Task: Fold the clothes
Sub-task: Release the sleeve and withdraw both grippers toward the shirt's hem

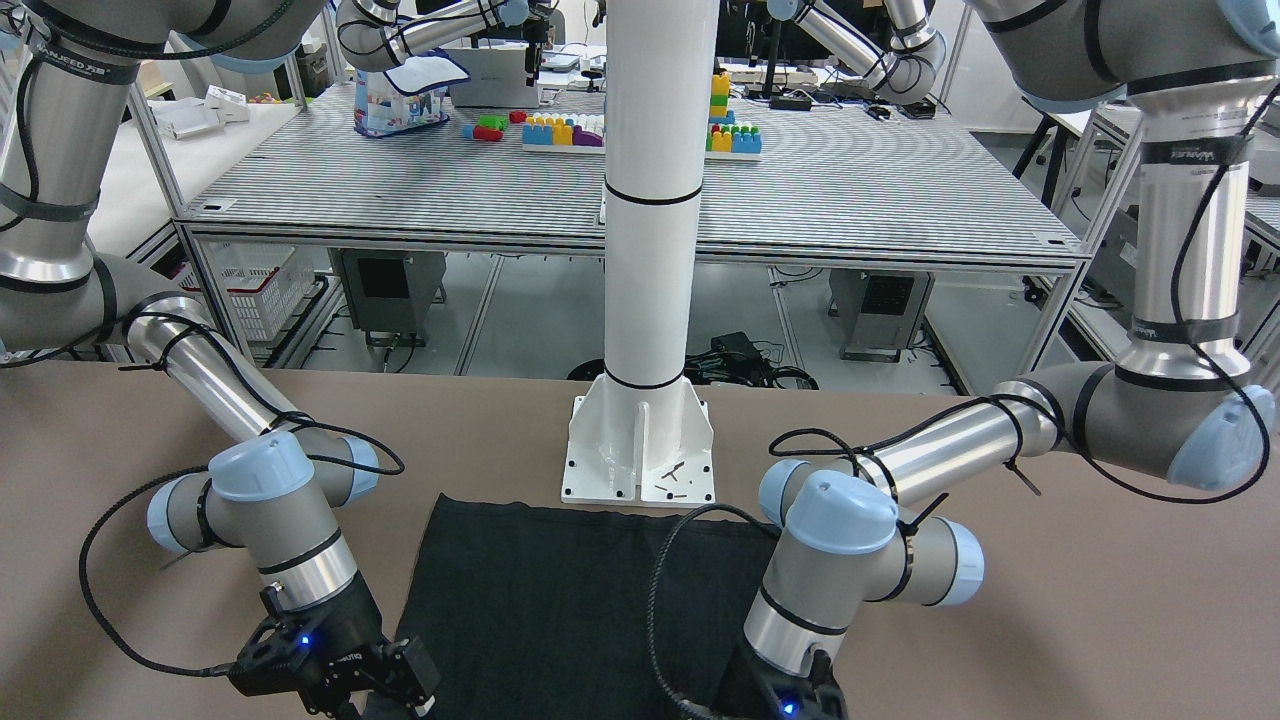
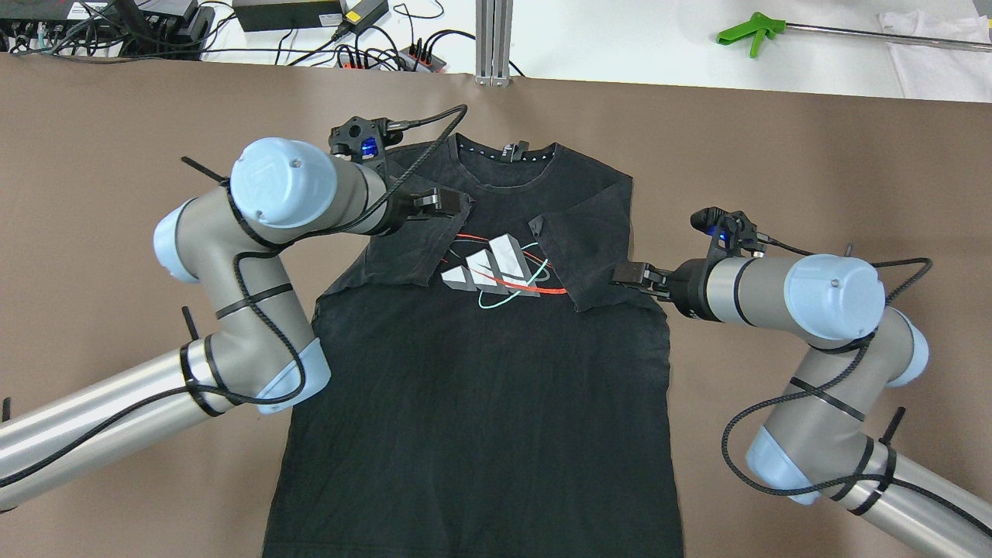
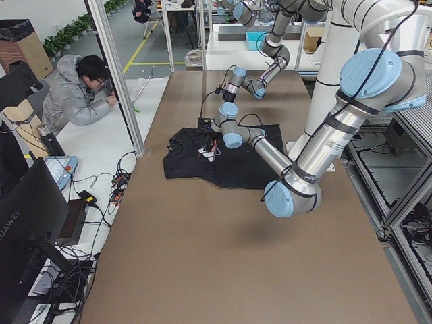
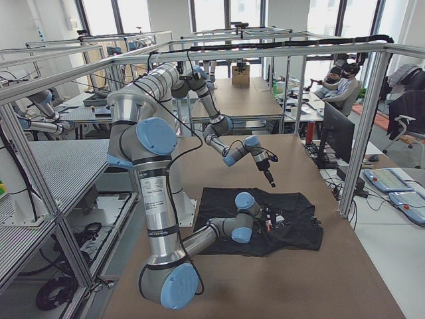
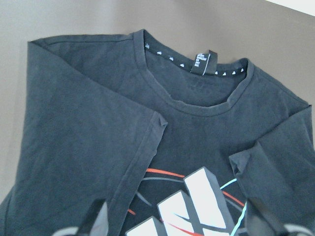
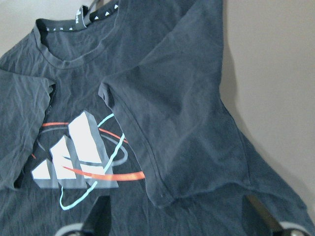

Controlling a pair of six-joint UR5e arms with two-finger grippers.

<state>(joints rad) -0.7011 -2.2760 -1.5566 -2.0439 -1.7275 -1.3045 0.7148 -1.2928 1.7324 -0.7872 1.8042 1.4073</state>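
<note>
On the brown table (image 2: 775, 155) lies one black T-shirt (image 2: 473, 403), spread flat, its collar (image 2: 504, 167) at 12 o'clock in the overhead view and its hem at 6 o'clock. Its two sleeves are both folded inward over the chest: one sleeve (image 2: 411, 248) at 9 o'clock of the single printed logo (image 2: 496, 267), the other sleeve (image 2: 589, 248) at 3 o'clock of it.

Two arms reach over the shirt. The left arm bends sharply at the elbow and points its wrist toward 3 o'clock. The left gripper (image 2: 438, 201) sits at 10 o'clock of the logo, above the near sleeve's upper edge. Its two fingers (image 5: 100, 221) stand apart with nothing between them. The side view shows it raised clear of the cloth.

The right arm points its wrist toward 9 o'clock. The right gripper (image 2: 629, 273) is at 3 o'clock of the logo, at the shirt's side edge. Its fingers (image 6: 257, 211) are also spread and hold nothing.

One white pillar (image 1: 650, 250) stands just beyond the hem.
</note>
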